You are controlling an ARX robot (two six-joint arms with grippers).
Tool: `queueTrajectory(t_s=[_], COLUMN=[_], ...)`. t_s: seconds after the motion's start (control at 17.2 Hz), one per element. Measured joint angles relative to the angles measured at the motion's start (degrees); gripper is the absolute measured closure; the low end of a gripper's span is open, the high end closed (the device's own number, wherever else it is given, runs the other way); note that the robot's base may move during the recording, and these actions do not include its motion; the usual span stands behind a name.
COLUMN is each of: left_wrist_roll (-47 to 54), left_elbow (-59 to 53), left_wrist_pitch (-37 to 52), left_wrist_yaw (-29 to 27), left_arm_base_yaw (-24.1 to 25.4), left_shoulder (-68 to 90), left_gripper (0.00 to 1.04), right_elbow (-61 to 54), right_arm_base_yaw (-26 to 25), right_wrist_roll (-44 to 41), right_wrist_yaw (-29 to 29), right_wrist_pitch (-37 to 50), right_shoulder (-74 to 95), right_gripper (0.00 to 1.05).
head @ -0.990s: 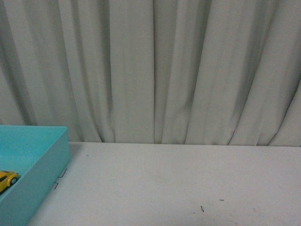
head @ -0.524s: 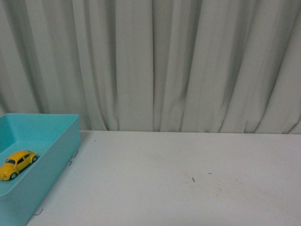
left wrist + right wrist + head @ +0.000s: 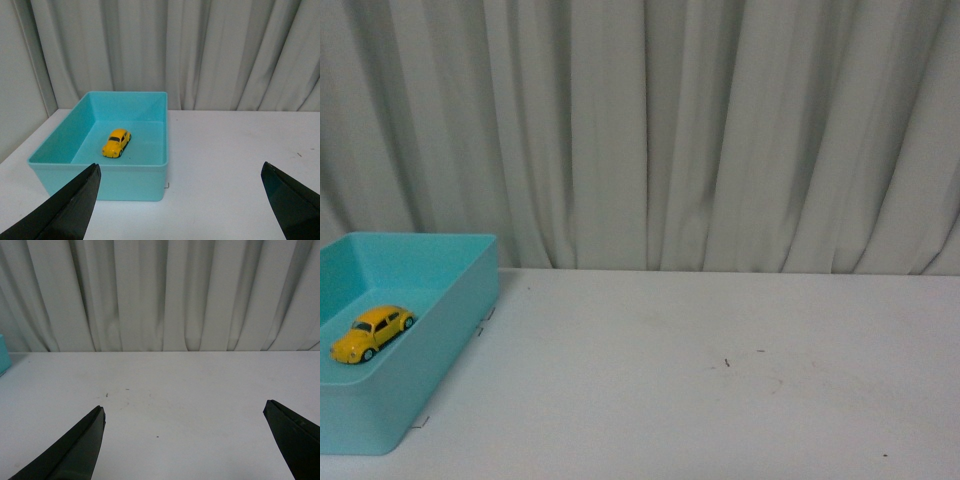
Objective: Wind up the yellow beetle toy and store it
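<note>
The yellow beetle toy (image 3: 372, 333) rests on its wheels on the floor of a turquoise bin (image 3: 460, 310) at the table's left. In the left wrist view the toy (image 3: 116, 142) lies in the middle of the bin (image 3: 120, 177), well ahead of my left gripper (image 3: 180, 172), which is open and holds nothing. My right gripper (image 3: 184, 410) is open too, over bare white table, with only a sliver of the bin (image 3: 3, 355) at the edge of its view. Neither arm shows in the front view.
A white table (image 3: 720, 380) stretches right of the bin, with a few small dark specks (image 3: 727, 362). Grey pleated curtains (image 3: 650, 130) hang close behind its far edge. A pale wall panel (image 3: 20, 90) stands beside the bin.
The front view has shifted: the bin and toy now sit higher and further into the picture, with the whole car visible where only its rear end showed a second ago.
</note>
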Motion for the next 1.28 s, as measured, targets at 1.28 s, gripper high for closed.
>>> queueTrajectory(t_s=[1.28], left_wrist_roll=[0.0], left_elbow=[0.0], left_wrist_pitch=[0.0], left_wrist_yaw=[0.0], left_arm_base_yaw=[0.0], left_shoulder=[0.0], left_gripper=[0.07], right_elbow=[0.0], right_arm_base_yaw=[0.0], right_wrist_roll=[0.0], right_wrist_yaw=[0.0], right_wrist_pitch=[0.0], right_shoulder=[0.0], right_gripper=[0.07])
